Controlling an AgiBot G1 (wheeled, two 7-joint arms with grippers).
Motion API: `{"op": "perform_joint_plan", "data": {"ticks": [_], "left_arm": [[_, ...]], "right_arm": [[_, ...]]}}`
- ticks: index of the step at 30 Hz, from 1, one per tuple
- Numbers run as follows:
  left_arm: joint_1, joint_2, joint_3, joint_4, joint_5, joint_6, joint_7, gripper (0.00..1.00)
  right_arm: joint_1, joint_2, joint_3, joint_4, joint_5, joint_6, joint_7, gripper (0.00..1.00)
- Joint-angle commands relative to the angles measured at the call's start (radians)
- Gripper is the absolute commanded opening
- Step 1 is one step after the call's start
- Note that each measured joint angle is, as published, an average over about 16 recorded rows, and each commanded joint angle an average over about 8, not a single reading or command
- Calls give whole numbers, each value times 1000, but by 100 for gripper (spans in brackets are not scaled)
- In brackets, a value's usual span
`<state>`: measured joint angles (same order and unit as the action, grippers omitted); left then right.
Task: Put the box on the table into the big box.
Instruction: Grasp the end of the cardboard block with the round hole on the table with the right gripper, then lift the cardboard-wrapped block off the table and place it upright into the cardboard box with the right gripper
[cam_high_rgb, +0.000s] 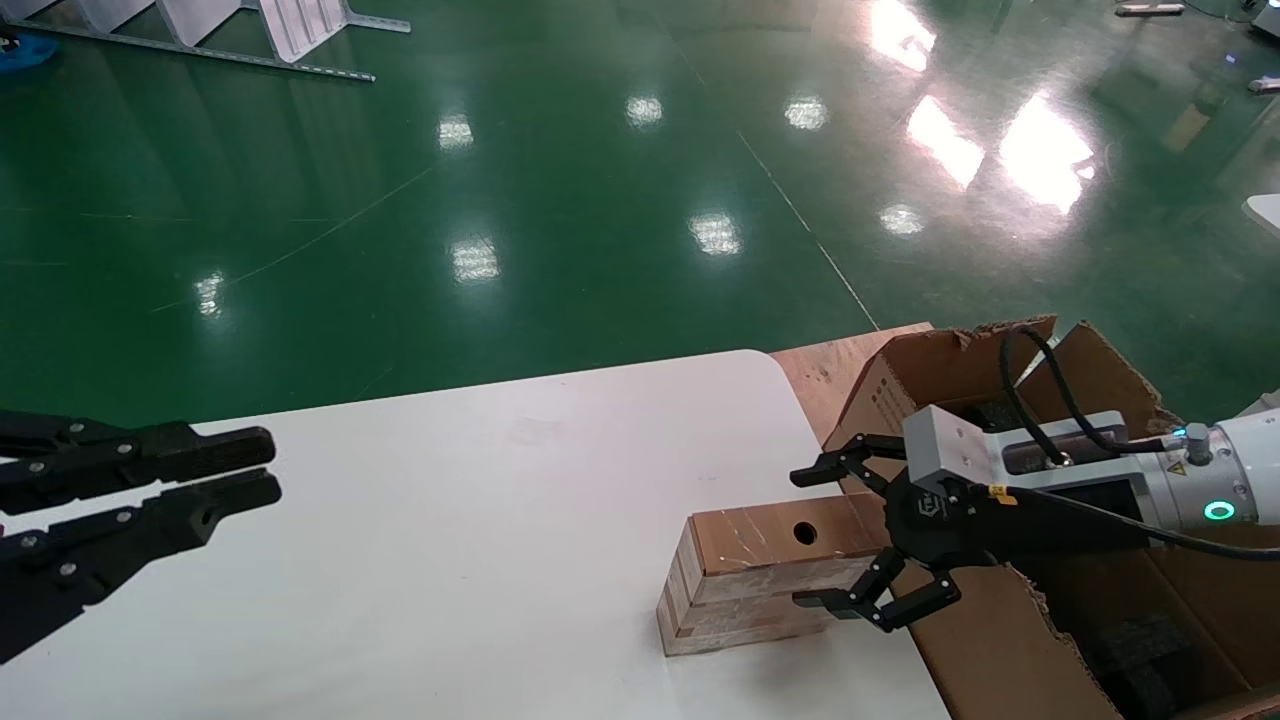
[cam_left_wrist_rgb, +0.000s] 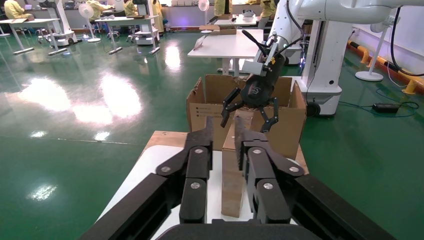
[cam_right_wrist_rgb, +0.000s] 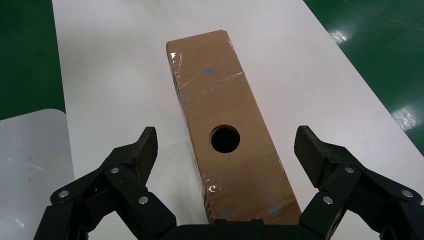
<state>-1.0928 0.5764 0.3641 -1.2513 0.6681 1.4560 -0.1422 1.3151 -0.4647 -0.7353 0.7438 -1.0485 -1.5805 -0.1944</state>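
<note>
Currently your right gripper (cam_high_rgb: 812, 537) sits at the near right edge of the table (cam_high_rgb: 450, 520), reaching in from over the big box (cam_high_rgb: 1000, 640). Its jaws are spread wide, one finger on each long side of the box (cam_high_rgb: 760, 575), and neither finger touches the cardboard in the right wrist view. That view looks down the length of the box (cam_right_wrist_rgb: 232, 130) with the round black hole (cam_right_wrist_rgb: 225, 139) facing up, and the two black fingers (cam_right_wrist_rgb: 135, 155) stand clear of both flanks.

Box position: lying flat on the white table, long axis running across toward the carton, hole face on top, pale striped side facing you. Its right end lies just beside the wall of the big box.

Big box: stands open off the table's right edge, ragged flaps up, small print on the side facing the table, dark contents inside.

Your left gripper (cam_high_rgb: 270, 470) hangs over the left side of the table, well apart from the box. Its jaws are nearly together with only a narrow gap, holding nothing.

Green glossy floor (cam_high_rgb: 500, 200) lies beyond the table.
</note>
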Motion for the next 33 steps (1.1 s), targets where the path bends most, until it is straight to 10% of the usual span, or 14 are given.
{"op": "perform_joint_plan", "data": {"ticks": [1,33], "left_arm": [[0,0,0,0,0,0,0,100],[0,0,0,0,0,0,0,100]], "right_arm": [[-1,0,1,1,0,0,0,0],[16,32,4,73,73,9,28,0]]}}
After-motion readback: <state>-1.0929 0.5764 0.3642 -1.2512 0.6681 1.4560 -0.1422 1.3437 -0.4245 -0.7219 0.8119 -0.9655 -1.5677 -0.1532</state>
